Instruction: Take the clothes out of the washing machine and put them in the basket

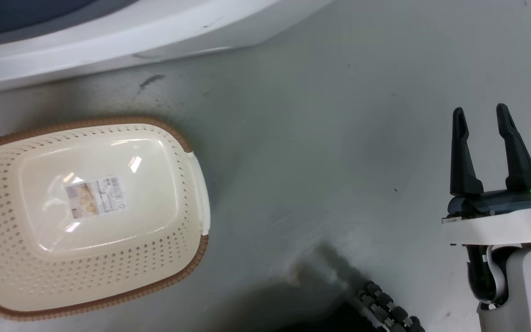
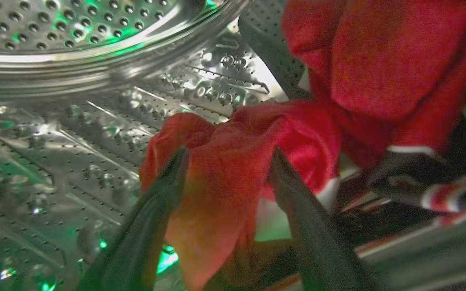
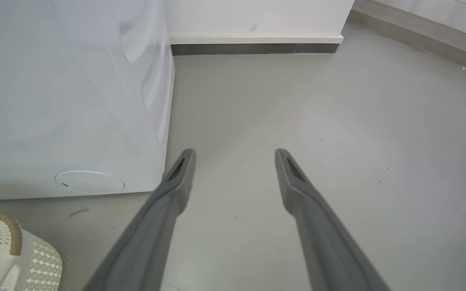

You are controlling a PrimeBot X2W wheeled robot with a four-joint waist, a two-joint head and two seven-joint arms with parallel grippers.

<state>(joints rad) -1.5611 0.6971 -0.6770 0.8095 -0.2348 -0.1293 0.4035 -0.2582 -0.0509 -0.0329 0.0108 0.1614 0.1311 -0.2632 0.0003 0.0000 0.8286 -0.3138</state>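
Spread wide inside the washing machine's (image 3: pixel 71 105) steel drum (image 2: pixel 75 133), the left gripper (image 2: pixel 229 154) straddles a fold of the red clothes (image 2: pixel 378 60) without pinching it. The basket (image 1: pixel 85 122) sits on the grey floor (image 1: pixel 339 138) near the machine; further right, the right gripper (image 1: pixel 480 109) hovers, fingers parted, holding nothing.

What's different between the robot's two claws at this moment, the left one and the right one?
The left gripper is deep inside the washing machine, in its steel drum; the right gripper hangs outside, over the grey floor. The left gripper has a fold of the red clothes between its fingers; the right gripper has nothing between its own. Shared: both have two long dark fingers, spread about equally wide.
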